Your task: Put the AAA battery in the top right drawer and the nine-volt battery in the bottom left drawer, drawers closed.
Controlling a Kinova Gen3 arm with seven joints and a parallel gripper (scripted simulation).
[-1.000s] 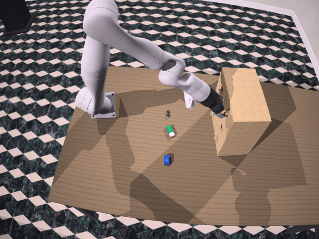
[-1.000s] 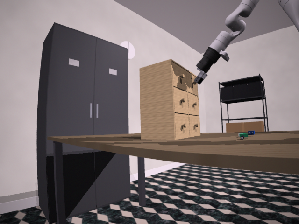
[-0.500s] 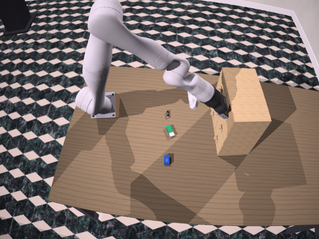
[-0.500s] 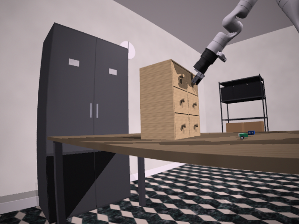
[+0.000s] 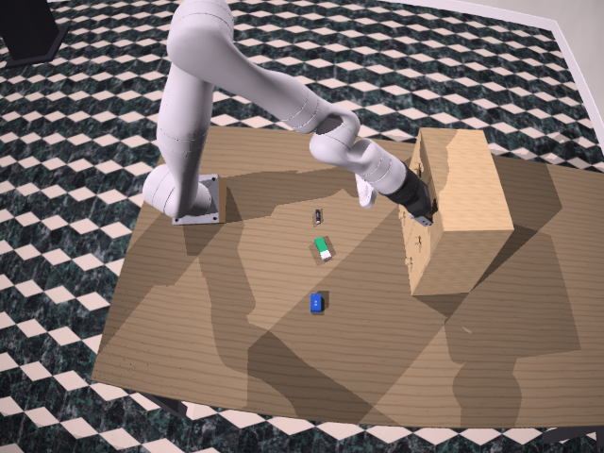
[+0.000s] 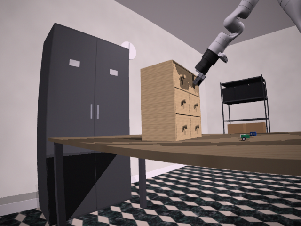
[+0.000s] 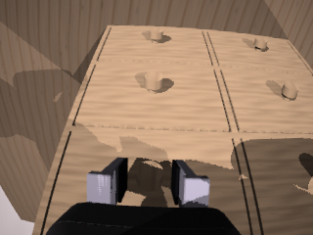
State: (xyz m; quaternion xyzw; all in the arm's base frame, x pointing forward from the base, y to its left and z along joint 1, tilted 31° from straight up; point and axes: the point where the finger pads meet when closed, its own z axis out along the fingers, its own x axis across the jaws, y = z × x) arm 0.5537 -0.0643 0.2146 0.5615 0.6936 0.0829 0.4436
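Where light strikes, pale wooden chest (image 5: 476,180) (image 6: 158,104) (image 7: 217,73), knobbed drawers (image 5: 422,251) (image 6: 179,109) (image 7: 191,105)

Pincer (image 5: 425,222) (image 6: 197,82) (image 7: 149,174) nearer the chest's front (image 5: 415,270) (image 6: 181,96) (image 7: 191,105) — arm (image 5: 265,90) (image 6: 219,44) stretched further toward it
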